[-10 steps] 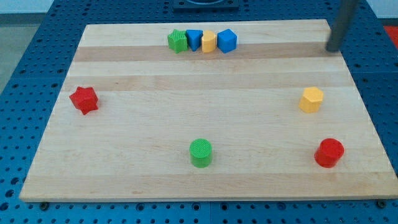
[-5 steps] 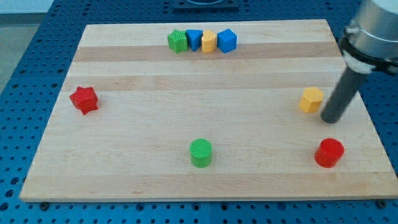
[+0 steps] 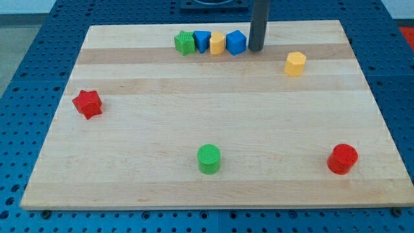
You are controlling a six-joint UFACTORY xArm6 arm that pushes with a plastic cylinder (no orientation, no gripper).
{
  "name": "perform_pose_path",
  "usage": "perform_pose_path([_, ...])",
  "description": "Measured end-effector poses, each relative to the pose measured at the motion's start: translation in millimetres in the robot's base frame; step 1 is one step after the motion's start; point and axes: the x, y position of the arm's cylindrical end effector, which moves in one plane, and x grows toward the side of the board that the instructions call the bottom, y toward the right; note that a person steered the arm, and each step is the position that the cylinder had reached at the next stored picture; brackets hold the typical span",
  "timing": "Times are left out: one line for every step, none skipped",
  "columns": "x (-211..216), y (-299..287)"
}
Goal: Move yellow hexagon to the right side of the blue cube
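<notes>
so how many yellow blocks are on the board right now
2. A yellow cylinder sits in the row at the view's top, between the two blue blocks. The yellow hexagon lies alone at upper right, right of my tip. None appear hidden.

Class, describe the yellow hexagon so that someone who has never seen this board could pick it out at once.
Start at the wooden board and find the row of four blocks along the view's top edge. Right of that row, past my tip, the yellow hexagon stands alone. The yellow block in the row is wedged between two blue ones; this one touches nothing.
</notes>
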Motion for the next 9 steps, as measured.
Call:
perform_pose_path([105, 26])
perform_pose_path([142, 70])
perform_pose_path([107, 112])
perform_pose_path([102, 110])
perform_pose_path([89, 94])
perform_pose_path([35, 72])
perform_pose_path([9, 72])
perform_pose_path([-16, 71])
perform_pose_path([-15, 71])
